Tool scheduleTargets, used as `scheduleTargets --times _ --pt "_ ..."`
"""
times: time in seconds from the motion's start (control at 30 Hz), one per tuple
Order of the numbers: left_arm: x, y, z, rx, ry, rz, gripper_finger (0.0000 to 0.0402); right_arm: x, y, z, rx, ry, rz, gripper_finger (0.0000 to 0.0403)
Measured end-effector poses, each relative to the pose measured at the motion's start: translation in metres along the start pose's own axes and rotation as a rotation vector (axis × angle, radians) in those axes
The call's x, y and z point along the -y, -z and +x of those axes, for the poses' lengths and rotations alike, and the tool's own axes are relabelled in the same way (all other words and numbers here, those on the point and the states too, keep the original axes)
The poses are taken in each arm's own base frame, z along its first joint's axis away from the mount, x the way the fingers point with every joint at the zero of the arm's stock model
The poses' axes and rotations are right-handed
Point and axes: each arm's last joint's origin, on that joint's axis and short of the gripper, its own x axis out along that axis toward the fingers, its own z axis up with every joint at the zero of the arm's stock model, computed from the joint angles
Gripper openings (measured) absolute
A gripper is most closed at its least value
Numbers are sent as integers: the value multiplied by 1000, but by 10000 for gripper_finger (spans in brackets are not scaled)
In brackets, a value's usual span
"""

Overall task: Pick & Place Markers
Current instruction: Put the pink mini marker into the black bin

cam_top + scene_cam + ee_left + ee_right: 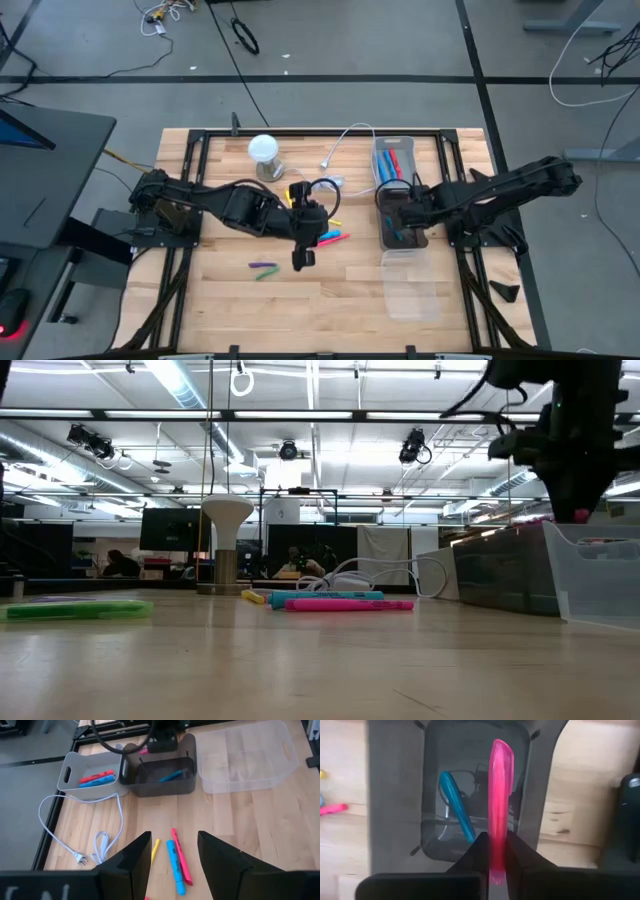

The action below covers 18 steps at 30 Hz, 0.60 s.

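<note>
My right gripper (pixel 497 865) hangs over the dark bin (pixel 400 228) at the table's right, shut on a pink marker (pixel 499 795). A blue marker (pixel 456 810) lies inside that bin. My left gripper (pixel 175 862) hovers open at mid-table above a yellow marker (pixel 155 851), a blue marker (pixel 175 870) and a pink marker (pixel 180 857), all lying flat on the wood. A green and a purple marker (pixel 263 269) lie nearer the front. The light grey bin (pixel 378 150) holds red and blue markers (pixel 97 777). My right gripper pinches the pink marker between its two fingers near one end (pixel 497 851), coming from above and pointing down. The marker is lifted clear and reaches out past the fingertips over the dark bin's opening. Its free end (pixel 581 515) shows just above the bin's rim.
A clear bin (pixel 410 290) stands in front of the dark one. A white cable (pixel 345 140) and a white domed stand (pixel 263 152) sit at the back. Black frame rails (pixel 190 250) run along the table's sides. Bare wood lies at the front left.
</note>
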Motion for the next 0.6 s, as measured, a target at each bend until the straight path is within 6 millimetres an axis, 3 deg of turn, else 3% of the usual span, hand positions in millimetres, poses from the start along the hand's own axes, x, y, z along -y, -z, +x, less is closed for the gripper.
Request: scheduleTargets --times 0.6 --pt "-9 -1 4 -10 16 -19 167 -2 7 64 -54 43 -28 20"
